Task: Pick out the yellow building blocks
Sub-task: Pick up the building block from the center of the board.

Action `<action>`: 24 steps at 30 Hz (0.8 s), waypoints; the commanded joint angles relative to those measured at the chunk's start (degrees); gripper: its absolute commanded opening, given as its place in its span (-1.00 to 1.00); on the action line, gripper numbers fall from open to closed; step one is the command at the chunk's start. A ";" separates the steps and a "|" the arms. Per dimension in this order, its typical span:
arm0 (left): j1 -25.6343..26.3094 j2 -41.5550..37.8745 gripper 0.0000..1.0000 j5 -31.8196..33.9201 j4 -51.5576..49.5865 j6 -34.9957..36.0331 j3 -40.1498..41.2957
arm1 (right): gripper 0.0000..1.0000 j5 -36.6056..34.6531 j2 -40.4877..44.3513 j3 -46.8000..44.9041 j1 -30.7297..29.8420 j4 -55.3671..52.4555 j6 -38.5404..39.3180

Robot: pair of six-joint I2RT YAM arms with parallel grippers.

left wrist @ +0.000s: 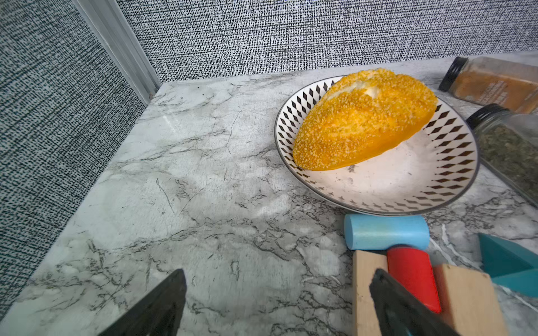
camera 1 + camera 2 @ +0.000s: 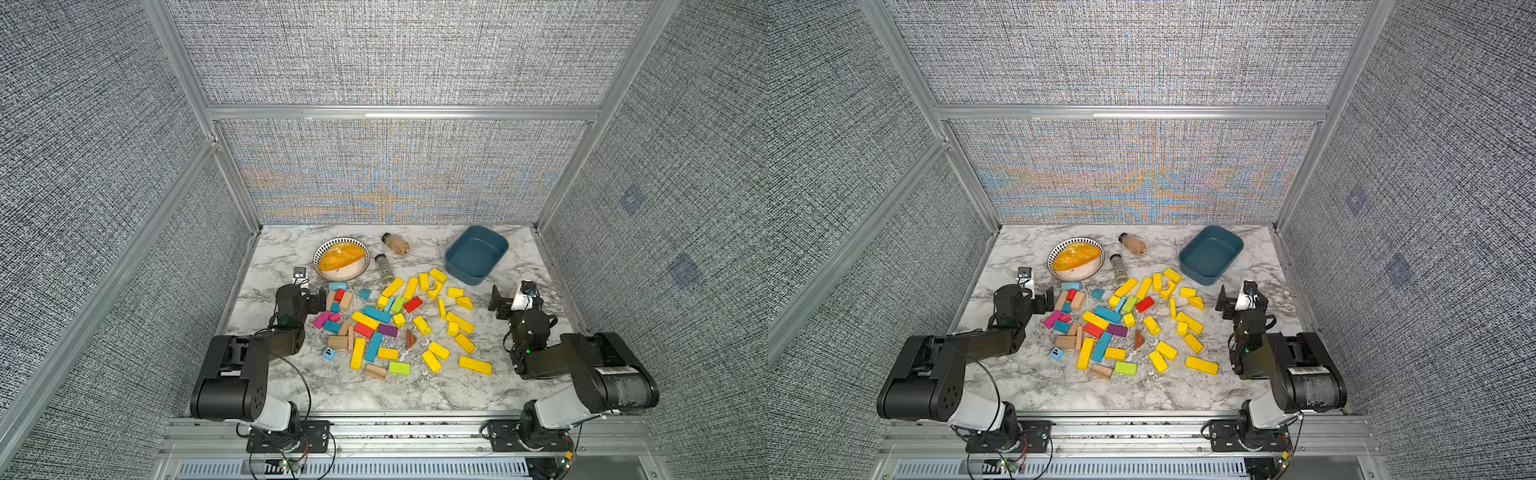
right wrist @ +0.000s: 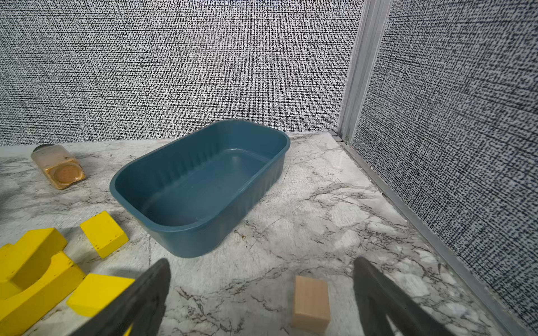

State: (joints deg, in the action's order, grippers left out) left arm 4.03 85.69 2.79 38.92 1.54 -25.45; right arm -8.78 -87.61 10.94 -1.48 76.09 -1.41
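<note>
My left gripper (image 1: 276, 302) and right gripper (image 3: 262, 296) both hang with jaws spread wide, holding nothing. Between them the bright yellow painted wooden building blocks (image 2: 432, 320) lie scattered mid-table among other coloured blocks. At far right sits the empty dark blue plastic tub (image 2: 498, 243); at far left, the patterned bowl (image 2: 320, 253).

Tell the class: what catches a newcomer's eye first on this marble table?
The scatter of yellow building blocks among other colours at the table's middle, between two open grippers. Behind them, an empty blue tub at the far right and an orange bread roll on a patterned plate.
</note>
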 commanded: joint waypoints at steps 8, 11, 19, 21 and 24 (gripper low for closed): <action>-0.06 -0.17 0.99 -0.37 1.08 0.14 -0.08 | 0.95 -0.56 0.13 0.24 -0.07 -0.77 0.18; -0.16 -0.25 0.99 -0.42 0.94 0.13 -0.13 | 0.95 -0.63 0.09 0.41 -0.04 -0.87 0.18; -0.13 -0.33 0.99 -0.41 1.16 0.17 0.05 | 0.96 -0.63 0.11 0.25 -0.06 -0.90 0.14; -0.13 -0.43 0.99 -0.41 1.24 0.17 0.14 | 0.96 -0.65 0.13 0.27 -0.07 -0.86 0.18; -0.12 -2.21 0.99 -0.52 -0.25 -0.47 -0.39 | 0.88 -0.37 0.61 -0.37 -0.05 0.84 0.27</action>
State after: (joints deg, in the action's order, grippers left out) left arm 3.99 85.06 2.79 38.70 1.52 -25.36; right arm -8.78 -87.48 10.90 -1.48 76.09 -1.39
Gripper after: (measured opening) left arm 0.995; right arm 0.968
